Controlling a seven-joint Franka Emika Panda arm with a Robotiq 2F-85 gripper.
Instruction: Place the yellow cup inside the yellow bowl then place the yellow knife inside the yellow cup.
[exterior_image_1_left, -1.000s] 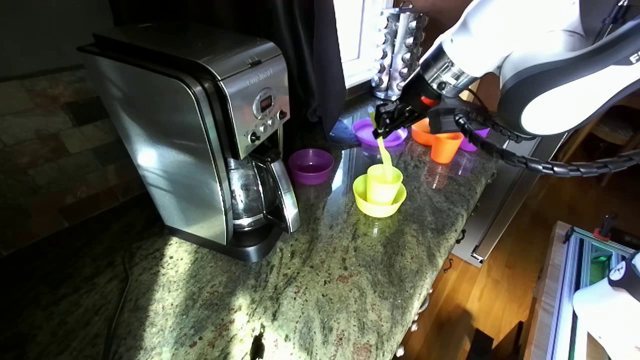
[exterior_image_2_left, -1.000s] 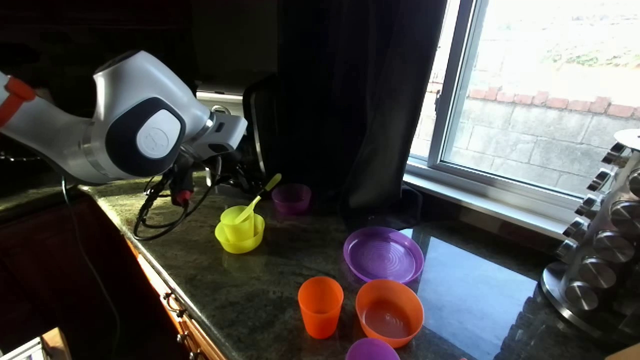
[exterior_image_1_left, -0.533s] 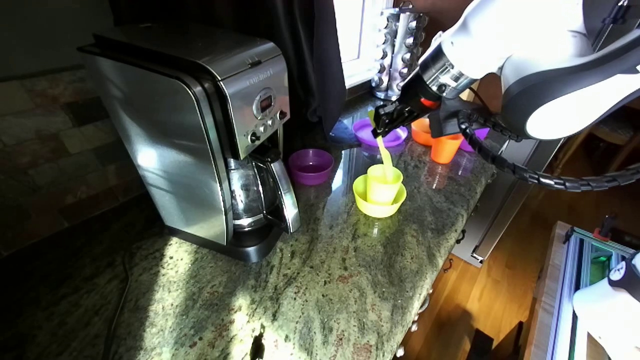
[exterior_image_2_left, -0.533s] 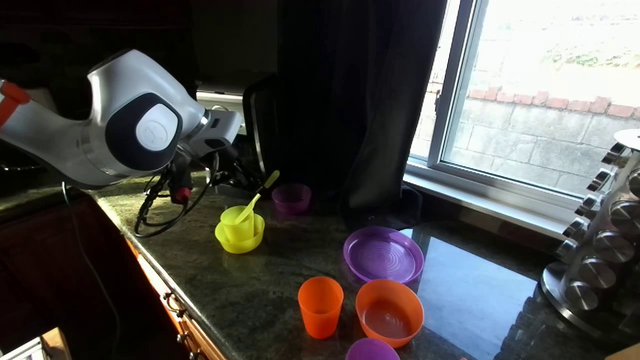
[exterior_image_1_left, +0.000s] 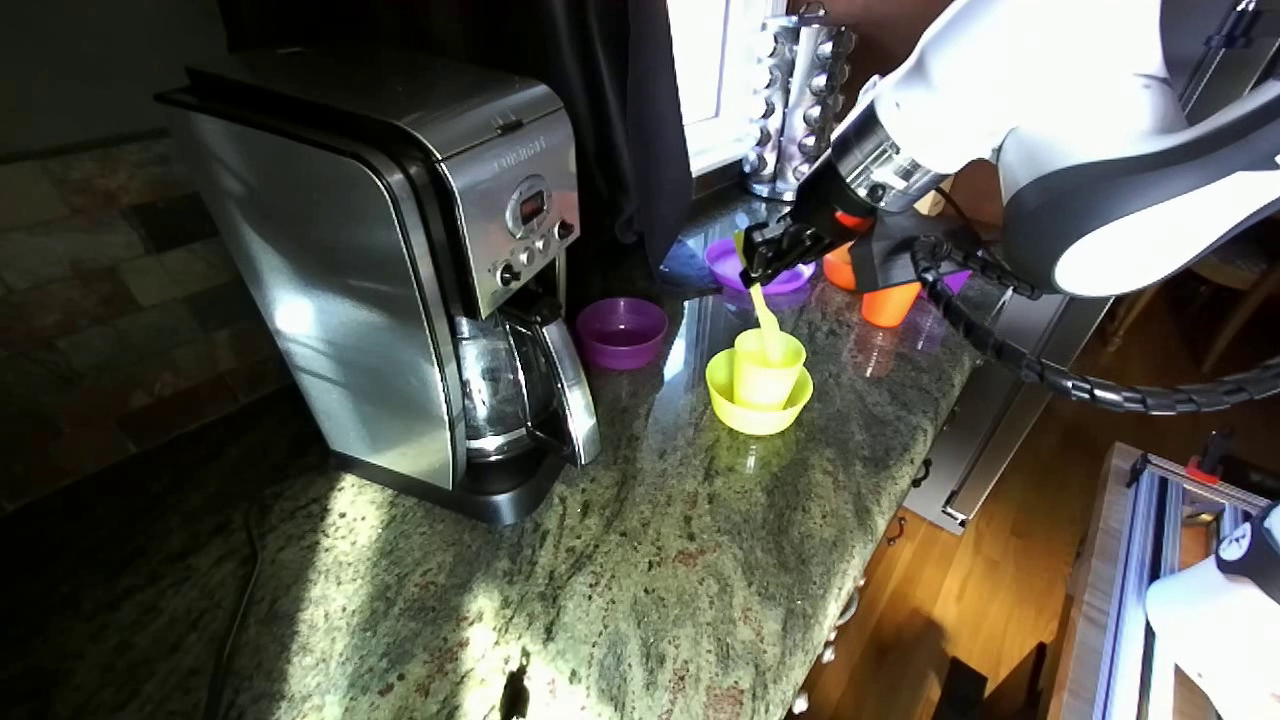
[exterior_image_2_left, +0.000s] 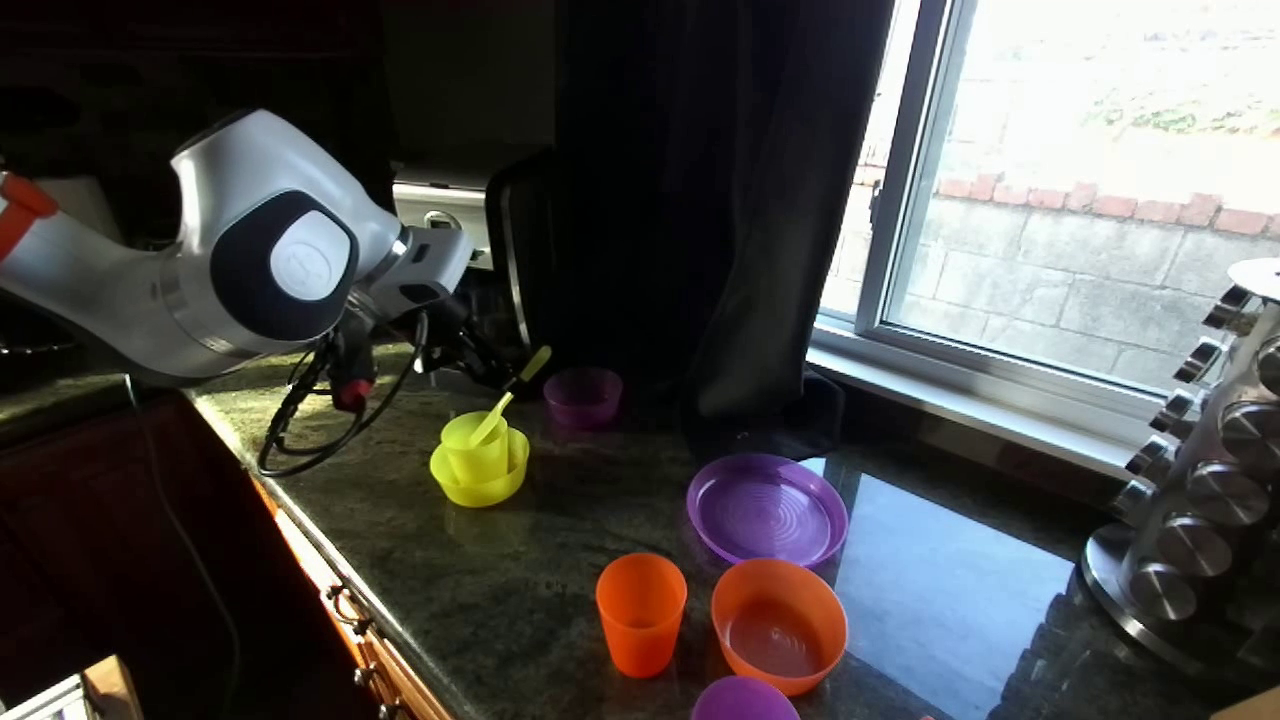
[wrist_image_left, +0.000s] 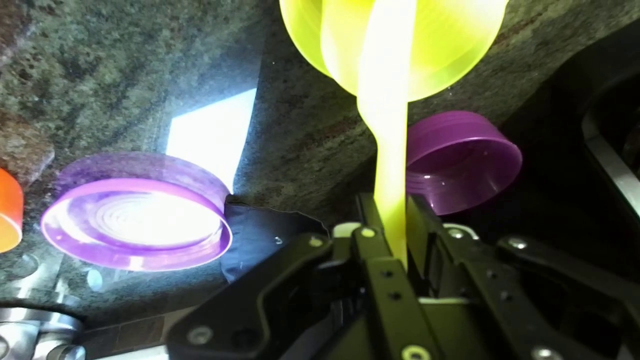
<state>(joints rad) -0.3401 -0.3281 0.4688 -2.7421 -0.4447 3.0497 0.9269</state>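
Two yellow things are nested: in an exterior view the yellow cup (exterior_image_1_left: 766, 380) stands upright inside the yellow bowl (exterior_image_1_left: 755, 422), and the yellow knife (exterior_image_1_left: 765, 315) slants down into the cup's mouth from the gripper (exterior_image_1_left: 757, 258). In an exterior view, too, the knife rises aslant from the cup, the purple bowl (exterior_image_2_left: 583, 398) standing apart beyond it. In the wrist view the fingers (wrist_image_left: 370, 212) are clamped on the knife's handle; its tip is out of frame. Placing the knife seems the step in hand, nearly finished; the next move probably calls for easing it lower, then letting go gently so the cup stays upright.
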